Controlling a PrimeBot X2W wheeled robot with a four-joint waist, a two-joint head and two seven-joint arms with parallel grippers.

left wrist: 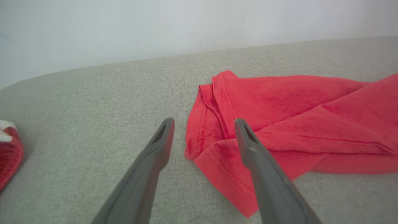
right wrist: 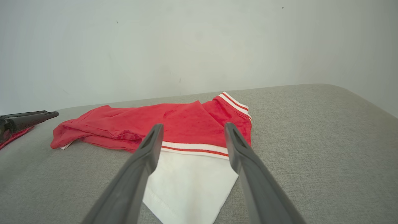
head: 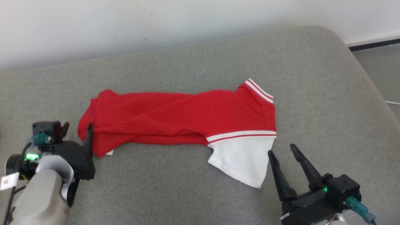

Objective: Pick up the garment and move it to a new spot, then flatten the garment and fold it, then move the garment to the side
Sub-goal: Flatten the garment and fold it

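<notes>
Red folded garment with white striped trim (head: 175, 117) lies mid-seat on the grey woven cushion (head: 312, 78), long axis left–right, white end toward the right. Left gripper (head: 77, 132), fingers apart, at its left corner; right gripper (head: 282, 150), fingers apart, beside the white end. Bare cushion ahead and rightward.

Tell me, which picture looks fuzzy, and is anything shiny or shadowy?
Head view: sharp, even light, only a thin shadow under the garment. Left wrist view: paler and softer, the left gripper slightly blurred. Right wrist view: clear, no glare, cushion edge curved.
</notes>
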